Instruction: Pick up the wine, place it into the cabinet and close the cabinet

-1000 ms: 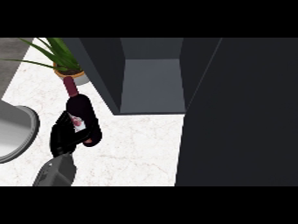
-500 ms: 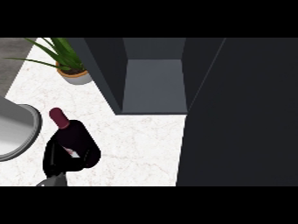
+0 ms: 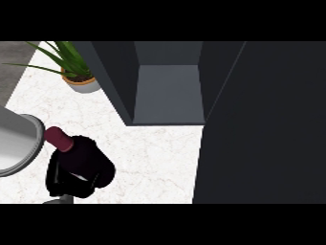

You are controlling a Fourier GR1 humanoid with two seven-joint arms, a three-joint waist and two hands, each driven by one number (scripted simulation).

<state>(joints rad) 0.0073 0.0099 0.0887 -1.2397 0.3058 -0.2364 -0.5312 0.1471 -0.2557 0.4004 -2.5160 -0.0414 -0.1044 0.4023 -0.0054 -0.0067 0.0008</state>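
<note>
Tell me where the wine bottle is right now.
Head view, lower left: the wine bottle sits in the left hand, its red top beside a grey cylinder, left of and nearer than the open cabinet.

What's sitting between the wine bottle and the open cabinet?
Nothing: in the head view, only bare counter lies between the wine bottle and the cabinet.

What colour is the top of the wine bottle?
Dark red. The top of the wine bottle shows best in the head view.
</note>
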